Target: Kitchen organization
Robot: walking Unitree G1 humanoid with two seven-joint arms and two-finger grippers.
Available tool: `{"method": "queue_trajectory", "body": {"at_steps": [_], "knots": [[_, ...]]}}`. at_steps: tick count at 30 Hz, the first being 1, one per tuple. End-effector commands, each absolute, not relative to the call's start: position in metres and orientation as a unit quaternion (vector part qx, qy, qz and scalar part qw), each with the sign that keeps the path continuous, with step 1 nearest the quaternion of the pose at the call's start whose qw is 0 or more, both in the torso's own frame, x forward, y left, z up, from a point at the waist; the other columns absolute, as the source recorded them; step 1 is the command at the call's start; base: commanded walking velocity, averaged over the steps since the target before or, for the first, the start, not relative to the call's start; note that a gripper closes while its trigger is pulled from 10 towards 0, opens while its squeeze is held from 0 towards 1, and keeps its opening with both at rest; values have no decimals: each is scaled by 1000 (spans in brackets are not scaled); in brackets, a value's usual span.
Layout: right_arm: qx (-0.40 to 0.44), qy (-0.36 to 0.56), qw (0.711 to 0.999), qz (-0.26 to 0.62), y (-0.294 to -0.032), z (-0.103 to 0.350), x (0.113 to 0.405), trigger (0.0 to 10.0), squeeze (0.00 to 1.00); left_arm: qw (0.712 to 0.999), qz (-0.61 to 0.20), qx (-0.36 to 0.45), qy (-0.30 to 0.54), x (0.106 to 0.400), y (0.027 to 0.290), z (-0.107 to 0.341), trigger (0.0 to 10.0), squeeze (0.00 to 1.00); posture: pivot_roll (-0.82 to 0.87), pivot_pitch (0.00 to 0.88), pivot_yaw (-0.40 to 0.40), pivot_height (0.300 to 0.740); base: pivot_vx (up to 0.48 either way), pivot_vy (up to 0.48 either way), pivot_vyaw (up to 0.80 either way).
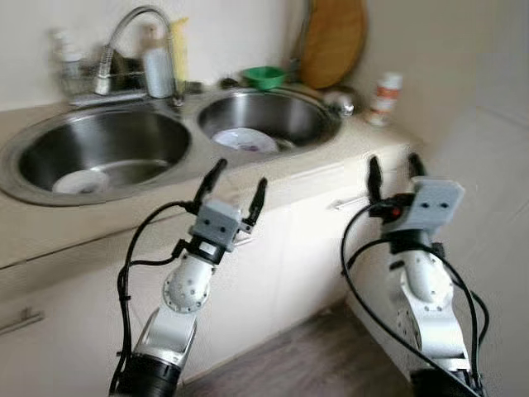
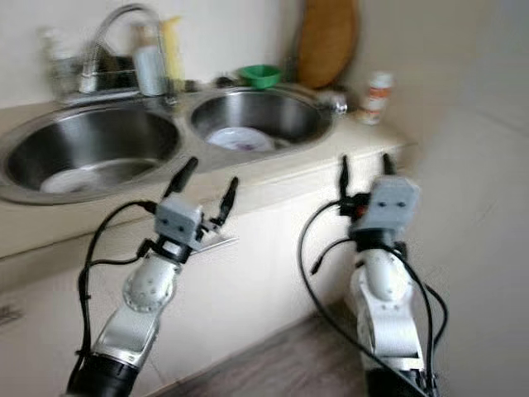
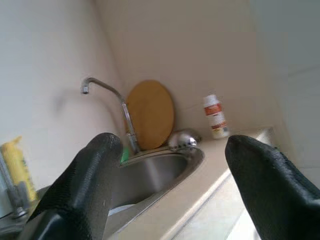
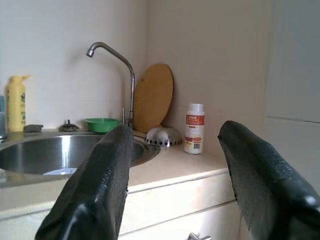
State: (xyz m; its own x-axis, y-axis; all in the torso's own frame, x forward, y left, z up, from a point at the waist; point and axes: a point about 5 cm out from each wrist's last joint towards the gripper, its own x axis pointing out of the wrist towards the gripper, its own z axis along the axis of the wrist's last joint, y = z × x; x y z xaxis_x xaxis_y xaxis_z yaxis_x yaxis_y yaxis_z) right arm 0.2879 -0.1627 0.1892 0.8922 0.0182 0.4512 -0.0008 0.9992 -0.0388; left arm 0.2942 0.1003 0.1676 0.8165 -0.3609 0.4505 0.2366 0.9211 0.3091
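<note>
- The left gripper (image 1: 233, 188) is raised in front of the cabinet fronts below the surface (image 1: 50, 223), fingers spread wide and holding nothing.
- The right gripper (image 1: 393, 169) stands near the surface's corner, fingers also wide apart and empty.
- Just past them, the double sink (image 1: 186, 132) sits in the surface: one white plate (image 1: 81, 181) lies in the left basin and another plate (image 1: 245, 140) in the right.
- Farther back are the tap (image 1: 132, 33), a yellow bottle (image 4: 16, 103), a green bowl (image 1: 264, 77), a metal strainer (image 4: 163, 136), and a round wooden board (image 1: 332, 39) leaning in the corner.
- A white bottle with a red label (image 4: 194, 128) stands by the wall; its print is too small to read.
- Risk, as I judge it: the head views are blurred, so a reach now could misjudge the rim, knocking a finger on the surface edge or tipping the white bottle.
</note>
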Motion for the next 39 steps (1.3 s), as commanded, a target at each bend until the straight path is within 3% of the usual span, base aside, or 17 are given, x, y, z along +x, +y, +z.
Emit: {"method": "queue_trajectory", "body": {"at_steps": [1, 8, 16, 33, 39], "knots": [[-31, -228, 973, 7, -166, 188, 286, 10000, 0, 948, -162, 114, -248, 295, 99, 165, 10000, 0, 27, 0, 31, 740, 0, 446, -800], [-56, -198, 979, 11, -173, 170, 280, 10000, 0, 952, -163, 113, -233, 293, 100, 156, 10000, 0, 20, 0, 33, 740, 0, 396, -800], [-43, -177, 983, -11, -178, 163, 283, 10000, 0, 951, -170, 133, -222, 294, 98, 150, 10000, 0, 19, 0, 31, 740, 0, 0, -800], [2, -120, 984, -128, -212, 151, 291, 10000, 0, 954, -170, 137, -207, 293, 98, 143, 10000, 0, 21, 0, 23, 740, 0, -471, -800], [-21, -101, 983, -152, -218, 147, 291, 10000, 0, 956, -184, 131, -189, 293, 95, 136, 10000, 0, 21, 0, 23, 740, 0, 0, -800]]}}
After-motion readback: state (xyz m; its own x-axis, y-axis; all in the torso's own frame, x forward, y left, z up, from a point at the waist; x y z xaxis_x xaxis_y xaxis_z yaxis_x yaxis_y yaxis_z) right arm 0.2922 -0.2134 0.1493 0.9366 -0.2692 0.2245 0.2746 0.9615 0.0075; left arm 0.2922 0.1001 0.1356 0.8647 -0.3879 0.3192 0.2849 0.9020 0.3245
